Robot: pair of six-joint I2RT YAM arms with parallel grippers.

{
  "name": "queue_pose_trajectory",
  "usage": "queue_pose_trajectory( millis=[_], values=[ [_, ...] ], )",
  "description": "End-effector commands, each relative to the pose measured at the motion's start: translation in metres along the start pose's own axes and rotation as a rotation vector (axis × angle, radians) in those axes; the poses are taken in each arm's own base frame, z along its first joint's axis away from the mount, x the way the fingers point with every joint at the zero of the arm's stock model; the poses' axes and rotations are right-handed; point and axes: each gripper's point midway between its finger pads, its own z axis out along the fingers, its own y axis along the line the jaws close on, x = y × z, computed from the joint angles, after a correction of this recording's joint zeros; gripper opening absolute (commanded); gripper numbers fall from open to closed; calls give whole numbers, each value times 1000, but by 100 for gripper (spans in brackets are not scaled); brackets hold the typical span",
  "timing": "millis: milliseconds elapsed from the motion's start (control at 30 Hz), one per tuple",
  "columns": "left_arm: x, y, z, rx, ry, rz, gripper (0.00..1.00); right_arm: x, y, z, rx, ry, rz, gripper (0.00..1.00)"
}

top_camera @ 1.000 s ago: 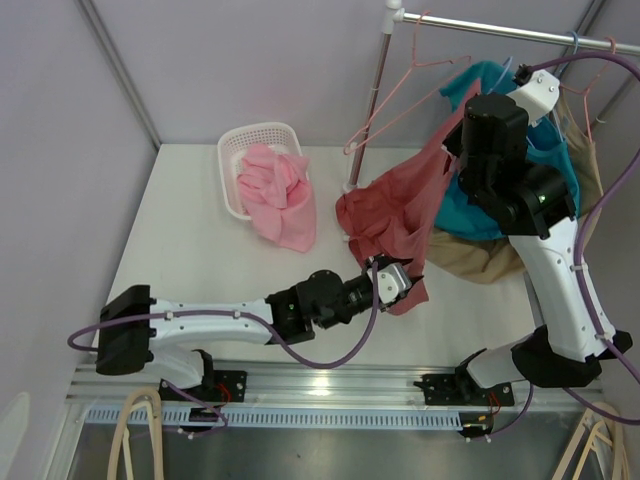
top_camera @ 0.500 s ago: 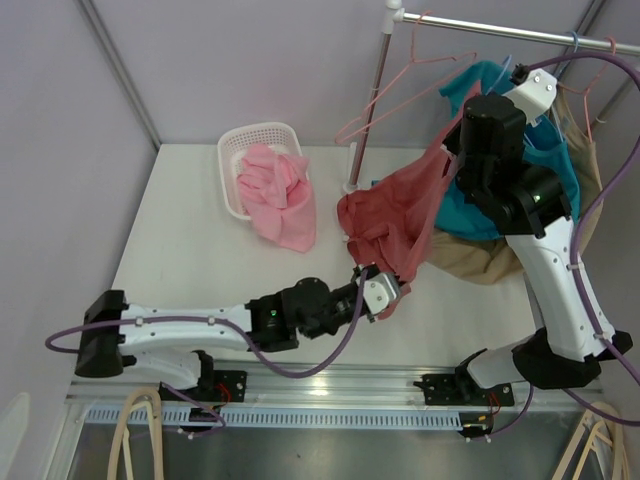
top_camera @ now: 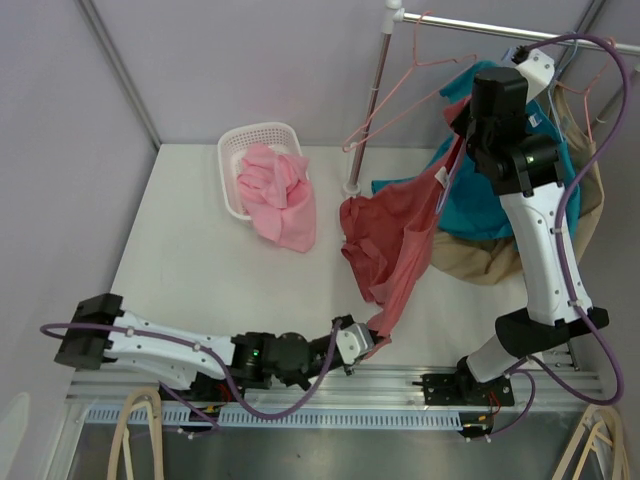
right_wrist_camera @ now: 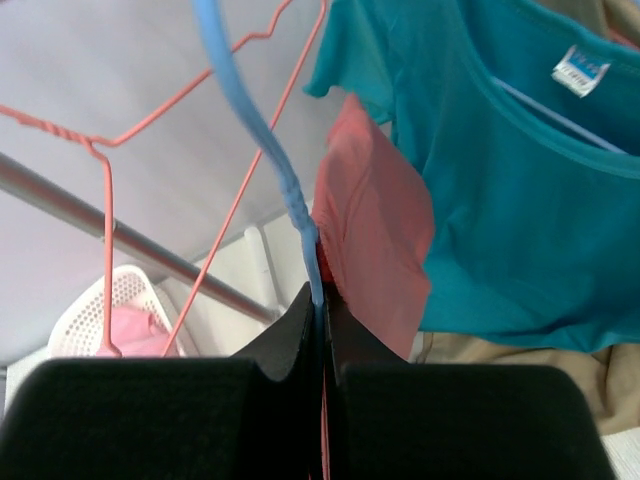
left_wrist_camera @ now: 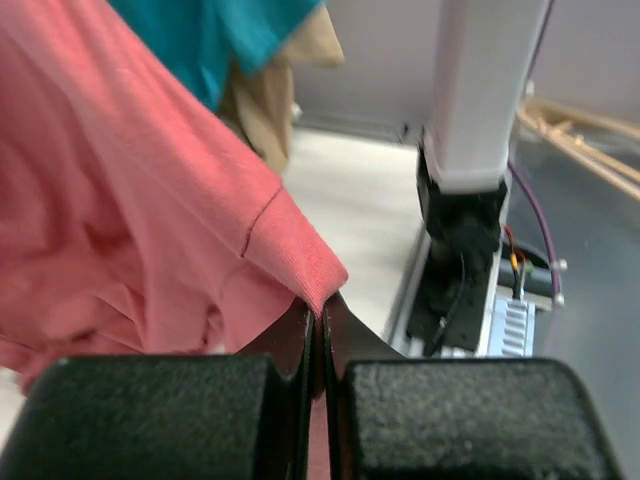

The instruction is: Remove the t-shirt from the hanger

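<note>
1. Plainly, the job looks well along but unfinished. The red t-shirt (top_camera: 392, 240) hangs stretched in mid-air, its lower hem drawn toward the near edge of the counter (top_camera: 190, 230). Its top corner is caught at the blue hanger (right_wrist_camera: 285, 180), and freeing that corner appears to be what remains.
2. At the left, a white basket (top_camera: 226, 170) holds pink cloth, well apart from the action.
3. The left arm lies low, stretched along the counter's near edge. The left claw (top_camera: 366, 338) is closed on the t-shirt's hem; the wrist view shows fabric pinched between the fingers.
4. At the right, the right arm stands tall, reaching up near the rail (top_camera: 500, 30). The right claw (right_wrist_camera: 320, 297) is clamped on the blue hanger's wire, with a teal shirt (right_wrist_camera: 500, 170) just beside.
</note>
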Motion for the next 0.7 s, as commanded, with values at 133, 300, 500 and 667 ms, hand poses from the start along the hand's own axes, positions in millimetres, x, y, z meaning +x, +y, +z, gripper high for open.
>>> queue_pose_trajectory(
  millis=[133,300,500,667],
  values=[
    [52,-44,12,54,68,-124,1,-33,15,-4,-75,-64,73,0],
    [29,36,56,-100,91,-173,1,-21,24,-40,-202,29,68,0],
    [-23,133,83,-304,154,-194,1,9,19,-91,-346,201,-19,0],
    [-24,167,93,-342,236,-260,1,14,-18,-123,-332,205,-58,0]
  ],
)
